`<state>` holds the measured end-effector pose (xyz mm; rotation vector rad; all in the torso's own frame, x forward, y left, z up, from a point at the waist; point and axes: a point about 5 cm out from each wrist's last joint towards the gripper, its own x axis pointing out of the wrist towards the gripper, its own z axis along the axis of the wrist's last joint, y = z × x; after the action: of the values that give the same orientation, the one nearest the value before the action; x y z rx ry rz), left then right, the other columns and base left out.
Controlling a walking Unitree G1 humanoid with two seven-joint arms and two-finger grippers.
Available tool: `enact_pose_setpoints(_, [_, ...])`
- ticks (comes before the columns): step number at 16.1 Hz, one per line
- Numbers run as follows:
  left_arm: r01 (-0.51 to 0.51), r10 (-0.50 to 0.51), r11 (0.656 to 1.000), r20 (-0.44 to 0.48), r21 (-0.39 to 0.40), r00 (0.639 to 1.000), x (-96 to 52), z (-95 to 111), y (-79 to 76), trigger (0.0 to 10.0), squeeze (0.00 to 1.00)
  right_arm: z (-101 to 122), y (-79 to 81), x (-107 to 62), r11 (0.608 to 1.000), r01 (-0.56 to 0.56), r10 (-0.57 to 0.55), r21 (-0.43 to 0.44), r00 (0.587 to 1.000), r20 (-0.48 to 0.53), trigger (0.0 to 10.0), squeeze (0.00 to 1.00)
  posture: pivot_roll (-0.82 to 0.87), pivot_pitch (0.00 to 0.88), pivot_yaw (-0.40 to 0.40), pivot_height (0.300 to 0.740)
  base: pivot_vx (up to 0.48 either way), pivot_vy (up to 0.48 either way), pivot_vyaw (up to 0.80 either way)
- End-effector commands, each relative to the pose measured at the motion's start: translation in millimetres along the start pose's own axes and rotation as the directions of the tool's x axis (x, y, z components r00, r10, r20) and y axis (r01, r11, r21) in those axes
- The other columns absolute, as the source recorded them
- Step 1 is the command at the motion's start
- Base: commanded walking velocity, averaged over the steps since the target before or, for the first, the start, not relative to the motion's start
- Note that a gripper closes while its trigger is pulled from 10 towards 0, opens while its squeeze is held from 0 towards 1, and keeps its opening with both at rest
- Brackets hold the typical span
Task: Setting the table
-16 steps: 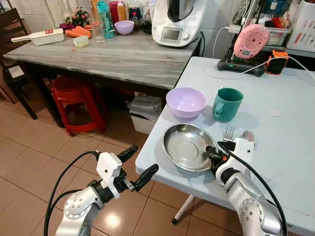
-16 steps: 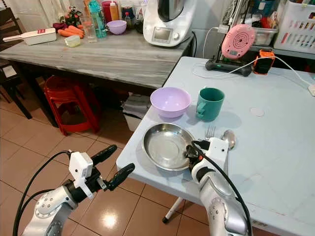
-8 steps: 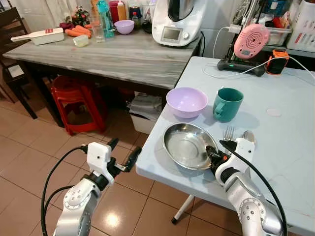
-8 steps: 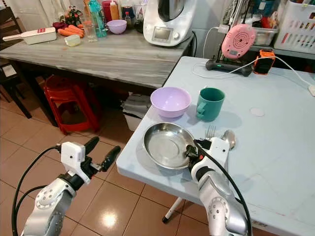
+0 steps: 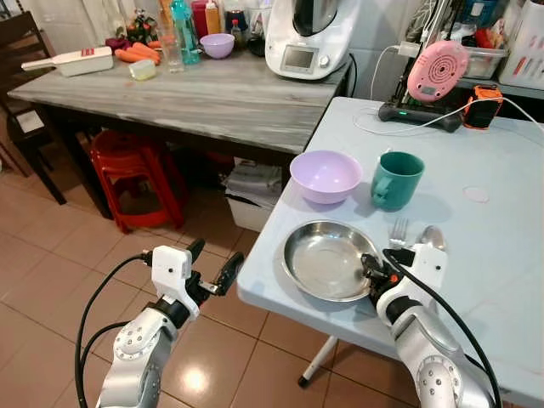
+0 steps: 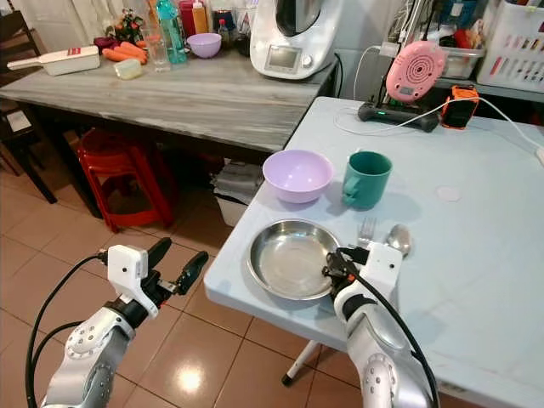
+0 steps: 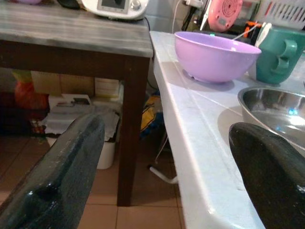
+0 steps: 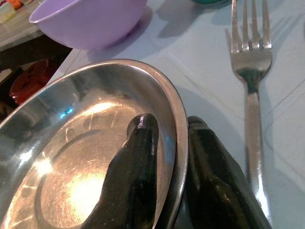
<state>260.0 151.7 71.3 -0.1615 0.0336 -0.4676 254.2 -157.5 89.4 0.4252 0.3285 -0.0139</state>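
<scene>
Plate (image 5: 323,259) on table (image 5: 501,255), near front left edge. Bowl (image 5: 325,176) behind plate; mug (image 5: 394,180) just right of bowl. Fork (image 5: 396,231) and spoon (image 5: 429,237) side by side, right of plate. Right gripper (image 5: 371,274) at plate's right rim, one finger inside, one outside. Left gripper (image 5: 211,265) over floor, left of table. Counter (image 5: 195,93) behind, left of table; stool (image 5: 127,174) under counter.

Right tool (image 6: 334,268) clamped — left tool (image 6: 174,268) agape
</scene>
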Motion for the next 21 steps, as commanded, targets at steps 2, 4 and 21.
enact_pose_setpoints(2, [-0.007,0.007,1.0,-0.009,-0.005,1.0,0.0,-0.6,4.4,10.0,0.0,-3.4,5.4,0.3,1.0,-0.022,0.022,0.002,1.0,-0.004,10.0,0.0,-0.02,0.0,0.043,0.74,0.0,0.397,-0.79])
enact_pose_setpoints(4, [-0.008,0.008,1.0,-0.007,-0.004,1.0,-0.5,-0.6,5.0,10.0,0.0,-4.1,5.4,1.3,1.0,-0.022,0.022,-0.003,1.0,-0.004,10.0,0.0,-0.02,0.0,0.043,0.74,0.0,0.431,-0.79])
enact_pose_setpoints(21, [0.0,0.0,1.0,-0.004,0.007,1.0,-0.7,-1.0,3.6,10.0,0.0,-2.6,-4.8,1.1,0.997,0.072,-0.071,-0.027,0.997,0.036,10.0,0.0,-0.01,0.0,0.052,0.74,0.0,0.358,-0.45])
